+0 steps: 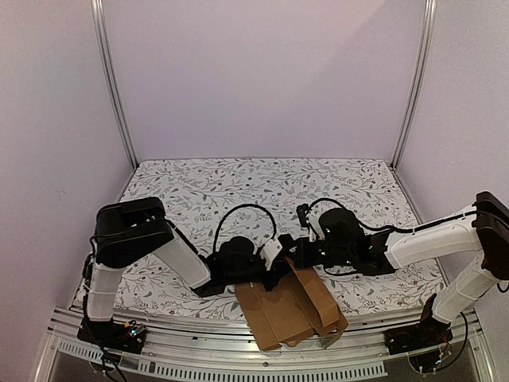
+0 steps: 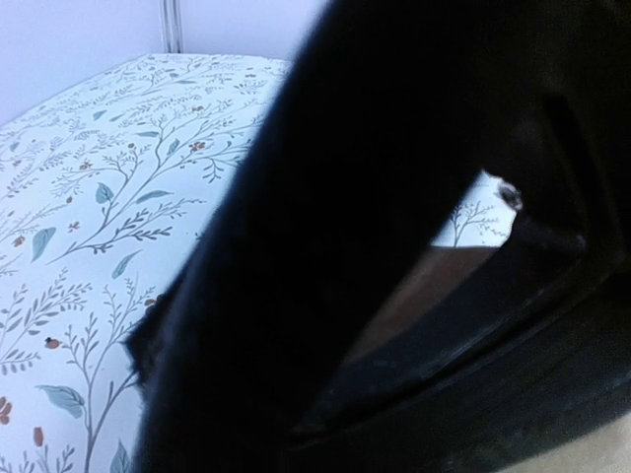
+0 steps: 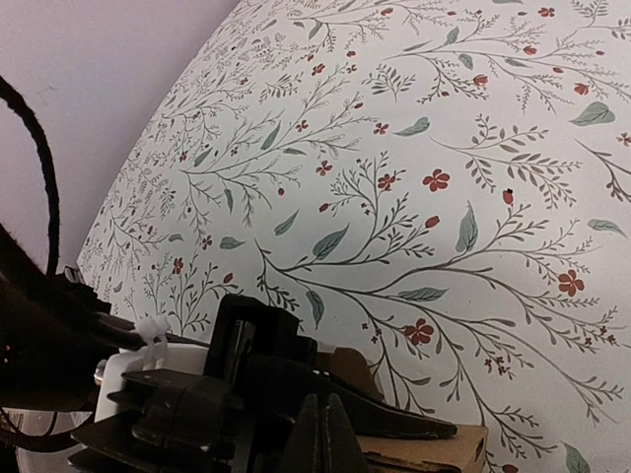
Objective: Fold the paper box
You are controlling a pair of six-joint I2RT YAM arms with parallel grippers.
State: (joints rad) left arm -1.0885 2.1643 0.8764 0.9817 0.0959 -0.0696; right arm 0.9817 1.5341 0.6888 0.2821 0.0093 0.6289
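Note:
The paper box [image 1: 290,310] is a brown cardboard piece, partly folded, lying at the table's near edge. My left gripper [image 1: 276,274] is at the middle of its top edge. In the right wrist view one long black finger [image 3: 424,419] of it lies over the cardboard [image 3: 434,451]. The left wrist view is mostly blocked by dark shapes, with a brown strip of cardboard [image 2: 424,286] between them. My right gripper [image 1: 296,255] is at the box's top edge, right beside the left one. Its fingertips [image 3: 325,434] are pressed together with nothing visible between them.
The table is covered by a white floral cloth [image 1: 262,187]. White walls with metal posts [image 1: 115,87] enclose it on three sides. The box overhangs the metal front rail [image 1: 238,358]. Both arms meet over the table's near middle.

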